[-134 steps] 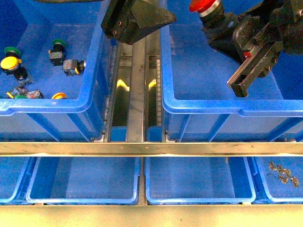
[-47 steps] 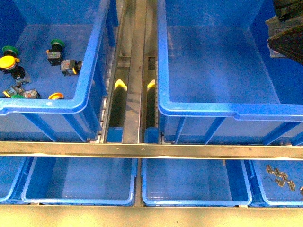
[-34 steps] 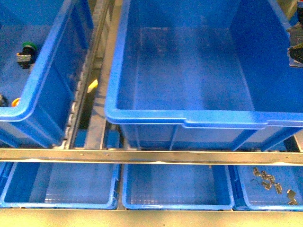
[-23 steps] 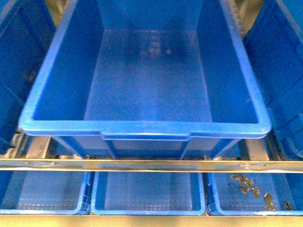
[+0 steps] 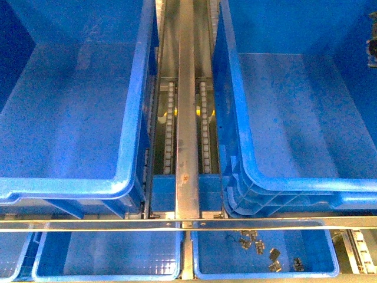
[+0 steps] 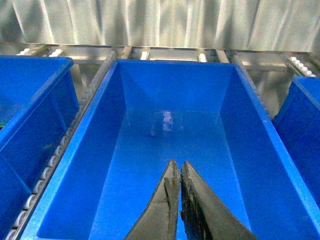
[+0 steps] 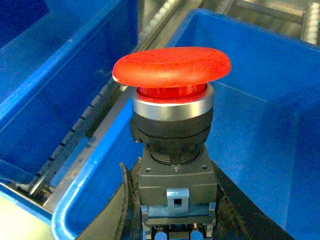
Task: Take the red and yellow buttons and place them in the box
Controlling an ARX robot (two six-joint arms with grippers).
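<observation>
The right pincer (image 7: 175, 212) pinches the red button (image 7: 171, 95) upright by its grey body over the box (image 7: 265, 115), toward 3 o'clock, while the left pincer (image 6: 179, 176), pressed together, hangs over a bin (image 6: 125, 165).

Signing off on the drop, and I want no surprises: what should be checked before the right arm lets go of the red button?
1. Grip on red button by right gripper jaws: ok.
2. Cap upright, nothing touching it: ok.
3. Button fully inside the box rim: cannot tell.
4. Visible box floor bare: ok.
5. Other arm: left gripper shut, empty: ok.
</observation>
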